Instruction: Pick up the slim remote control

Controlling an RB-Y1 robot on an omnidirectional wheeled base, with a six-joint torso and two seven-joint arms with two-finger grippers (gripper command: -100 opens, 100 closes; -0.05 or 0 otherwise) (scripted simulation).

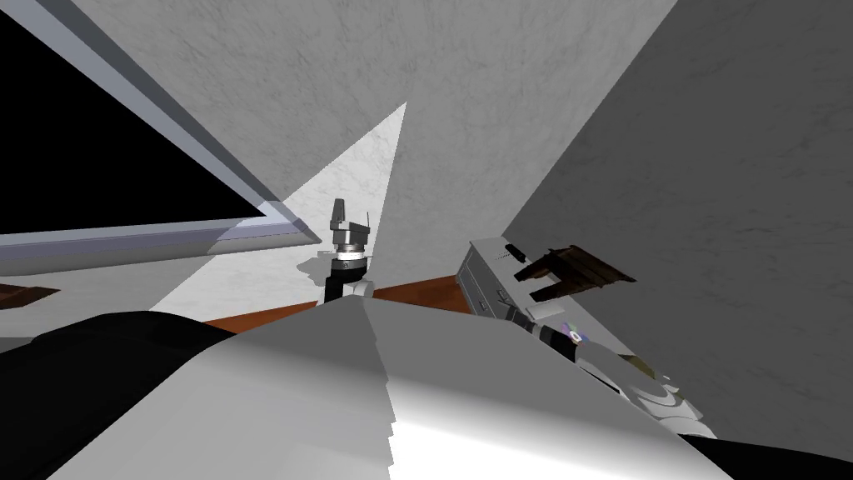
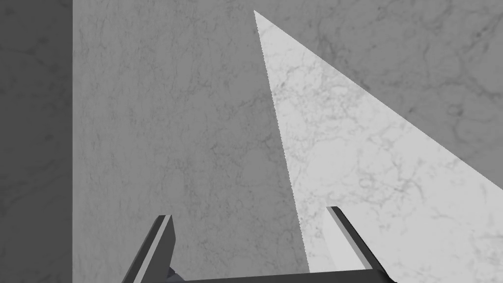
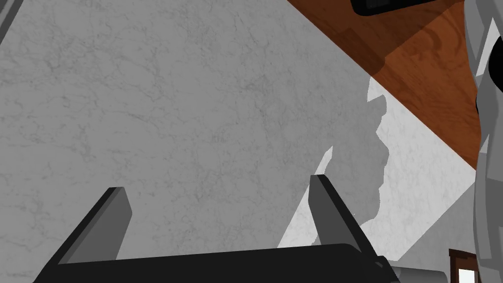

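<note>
Slim black bar point(image 1: 516, 250) (probably the remote) on a light grey cabinet point(image 1: 476, 279). Left gripper point(image 2: 249, 213) and right gripper point(image 3: 217, 183) jaws gape, empty. Likely light, rigid, slick: pinch its long sides.

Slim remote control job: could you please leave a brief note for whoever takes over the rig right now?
Left gripper: open, holding nothing.
Right gripper: open, holding nothing.
Likely remote: a small dark bar lying on top of the grey cabinet, off to my right, with no gripper near it.
Done: nothing grasped yet.
To do: reach the cabinet top, grasp the remote, lift it.
</note>
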